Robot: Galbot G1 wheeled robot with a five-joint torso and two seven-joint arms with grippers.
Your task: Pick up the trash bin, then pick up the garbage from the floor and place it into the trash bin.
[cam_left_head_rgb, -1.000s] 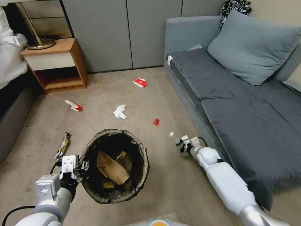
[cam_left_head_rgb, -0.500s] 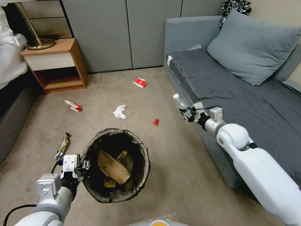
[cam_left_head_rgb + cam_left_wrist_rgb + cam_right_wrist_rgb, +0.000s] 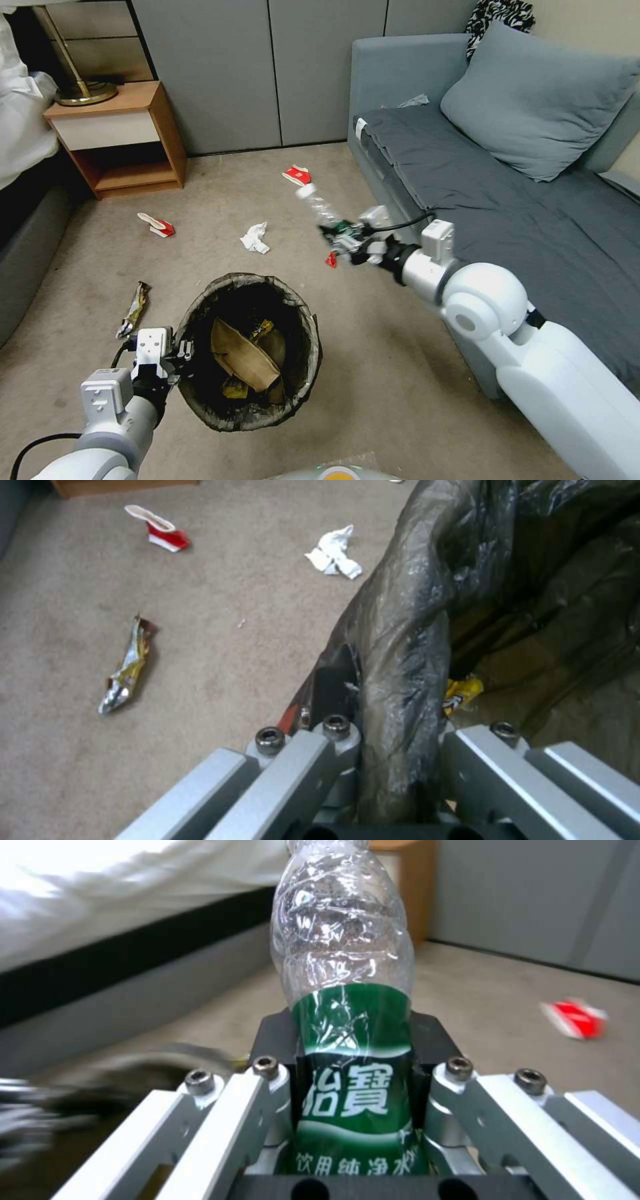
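Observation:
My left gripper (image 3: 180,350) is shut on the rim of the trash bin (image 3: 200,303) and holds it low at the front left; in the left wrist view the dark bag liner (image 3: 400,680) sits pinched between the jaws. A tan carton (image 3: 243,357) lies inside. My right gripper (image 3: 341,239) is shut on a clear bottle with a green label (image 3: 319,205), in the air beyond the bin's far right rim; the bottle (image 3: 343,990) fills the right wrist view. On the floor lie two red-and-white cups (image 3: 297,175) (image 3: 157,225), a tissue (image 3: 255,238), a red scrap (image 3: 331,259) and a wrapper (image 3: 133,309).
A grey sofa (image 3: 507,200) with a large cushion (image 3: 533,93) runs along the right. A wooden nightstand (image 3: 123,133) with a lamp base (image 3: 83,93) stands at the back left, beside a bed edge (image 3: 20,120). Grey wall panels close the back.
My right arm has lifted the bottle from near the floor by the sofa and swung it left towards the bin. The left gripper and bin have stayed almost still.

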